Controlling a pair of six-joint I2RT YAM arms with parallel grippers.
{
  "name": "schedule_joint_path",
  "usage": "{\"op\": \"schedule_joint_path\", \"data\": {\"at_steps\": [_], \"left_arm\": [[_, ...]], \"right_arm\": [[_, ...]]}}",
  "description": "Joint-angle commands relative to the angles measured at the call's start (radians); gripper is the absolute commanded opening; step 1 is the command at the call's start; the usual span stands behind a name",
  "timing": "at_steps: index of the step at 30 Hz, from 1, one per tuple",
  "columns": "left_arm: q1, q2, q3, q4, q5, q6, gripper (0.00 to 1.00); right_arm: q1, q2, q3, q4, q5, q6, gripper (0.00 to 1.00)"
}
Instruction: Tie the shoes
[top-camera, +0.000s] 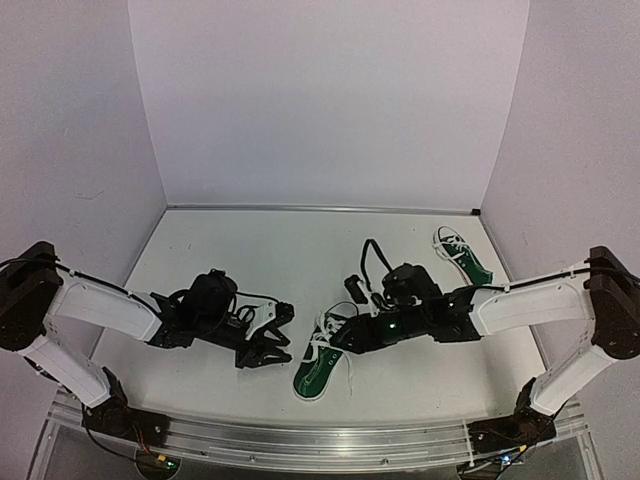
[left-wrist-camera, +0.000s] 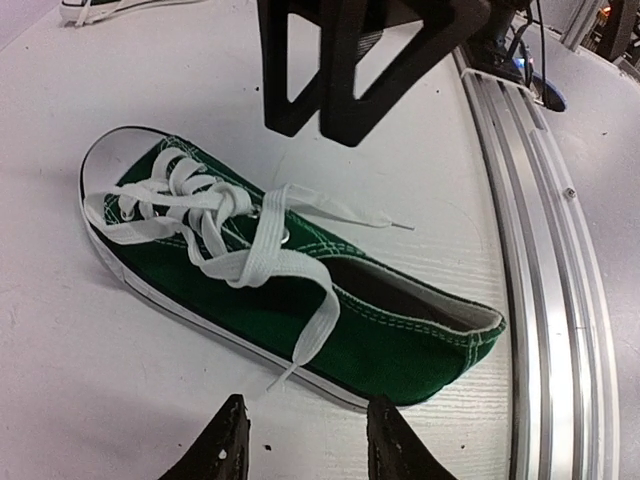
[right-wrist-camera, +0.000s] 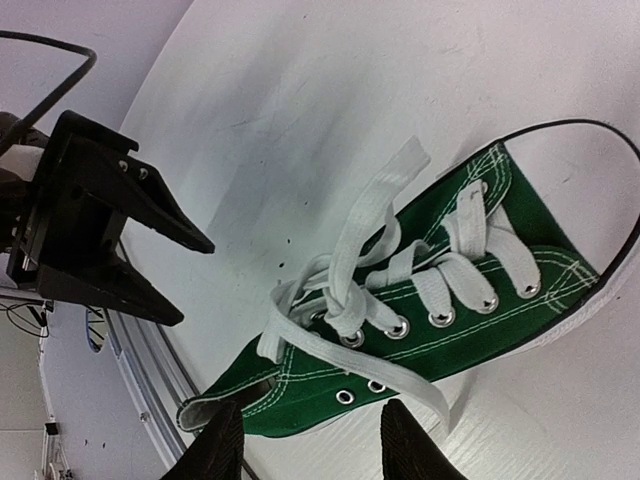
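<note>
Black fingers of the left hand stand apart with nothing between them, low over the side of a dark green canvas sneaker. The right hand faces it from across the shoe, its fingers also spread and empty. The sneaker lies on the white counter, between the two hands at the lower centre of the overhead frame.

Its white laces are threaded through the eyelets and cross once near the top pair, in what looks like a first simple knot. No bow is visible. One loose end trails over the shoe's side and the other runs out across the counter.

The second sneaker sits well apart at the right of the overhead frame. It is too small there to tell how its laces lie.

By this showing, the job is at an early stage. Loops and a bow remain to be made on the near shoe, and the far one looks untouched.
</note>
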Motion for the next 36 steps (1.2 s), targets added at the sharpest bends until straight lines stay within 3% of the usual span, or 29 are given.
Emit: {"op": "schedule_joint_path", "data": {"at_steps": [1,20,30,36], "left_arm": [[-0.014,0.043,0.079,-0.136,-0.030,0.111,0.39],[-0.076,0.224,0.181,-0.102,-0.120,0.213,0.34],[-0.082,0.182,0.146,-0.070,-0.225,0.189,0.03],[-0.071,0.140,0.122,-0.119,-0.360,0.151,0.00]], "right_arm": [[0.066,0.047,0.025,-0.001,0.018,0.066,0.45],[0.156,0.193,0.090,-0.012,0.174,0.246,0.55],[0.153,0.143,0.061,-0.084,0.243,0.250,0.52],[0.126,0.115,0.023,-0.107,0.278,0.272,0.51]]}}
